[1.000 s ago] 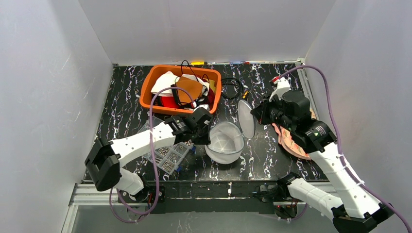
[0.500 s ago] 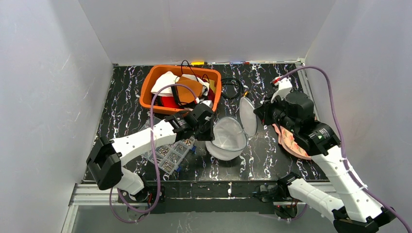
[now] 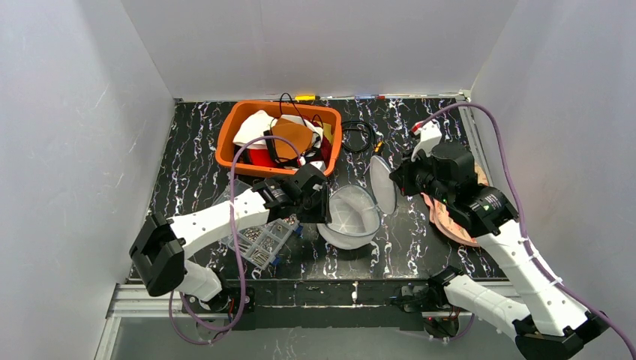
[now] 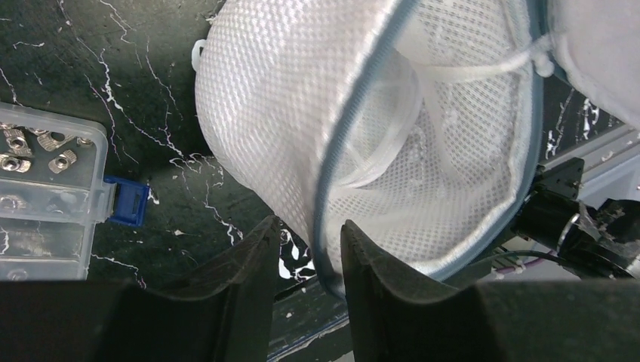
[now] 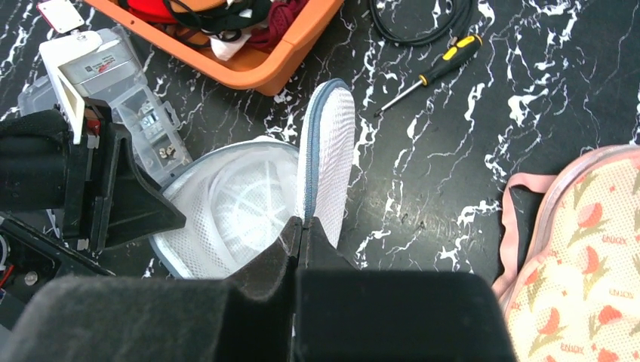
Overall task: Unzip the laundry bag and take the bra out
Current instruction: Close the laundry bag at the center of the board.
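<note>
Right gripper [image 5: 303,226]: you're clenched on the lid flap [image 5: 326,151], standing it upright to prop the mouth open.
Left gripper [image 4: 308,253]: jaws parted, loosely straddling the laundry bag [image 4: 302,98] rim.
Bra [image 5: 585,249]: already out, lying right of the bag.

Our left arm [image 3: 217,219] and right arm [image 3: 525,262] wear white shells with black joints, bases at six o'clock. A purple cable [image 3: 234,180] loops along each. Our left gripper [image 4: 309,226] and right gripper [image 5: 303,225] have matte black, wedge-shaped fingers.
</note>
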### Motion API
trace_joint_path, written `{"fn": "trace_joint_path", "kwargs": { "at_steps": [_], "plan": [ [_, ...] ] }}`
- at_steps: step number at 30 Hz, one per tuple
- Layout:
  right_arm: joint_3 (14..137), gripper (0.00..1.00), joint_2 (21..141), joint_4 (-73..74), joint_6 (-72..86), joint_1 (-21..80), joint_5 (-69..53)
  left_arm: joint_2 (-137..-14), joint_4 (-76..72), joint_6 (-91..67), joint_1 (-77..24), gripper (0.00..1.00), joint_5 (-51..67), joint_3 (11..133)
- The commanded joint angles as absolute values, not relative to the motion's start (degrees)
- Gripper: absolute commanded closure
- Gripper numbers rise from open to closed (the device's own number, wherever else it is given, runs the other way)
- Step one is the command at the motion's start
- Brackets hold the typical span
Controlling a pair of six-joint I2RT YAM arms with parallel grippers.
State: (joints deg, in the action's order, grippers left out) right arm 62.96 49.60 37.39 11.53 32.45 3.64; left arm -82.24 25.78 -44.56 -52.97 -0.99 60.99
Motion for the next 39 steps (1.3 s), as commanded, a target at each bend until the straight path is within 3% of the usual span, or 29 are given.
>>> {"fn": "trace_joint_path", "kwargs": {
  "at_steps": [1, 6, 12, 20, 29, 39],
  "plan": [
    [67.34, 0.99, 50.58, 34.74, 10.02, 33.82, 2.43, -76.93, 27.71, -44.11, -52.47, 0.65, -0.26, 61.35],
    [69.08, 0.99, 53.09, 33.57, 9.83, 38.87, 5.66, -74.52, 29.45, -44.07, -52.1, 0.62, -0.65, 61.02],
    [68.77, 0.99, 56.26, 31.18, 8.7, 55.72, 23.18, -70.32, 30.87, -44.89, -51.77, 0.42, -1.8, 59.41],
    [65.9, 0.99, 58.45, 26.0, 5.63, 66.47, 31.68, -62.22, 33.28, -48.21, -50.79, 0.34, -5.67, 57.72],
    [61.02, 0.99, 57.53, 22.13, 4.56, 69.79, 33.94, -60.04, 22.89, -56.49, -49.09, 0.2, -3.22, 60.08],
    [58.7, 0.99, 55.65, 22.01, 5.6, 70.64, 33.3, -68.73, 16.72, -63.63, -48.7, 0.18, 1.67, 63.37]
  ]
}}
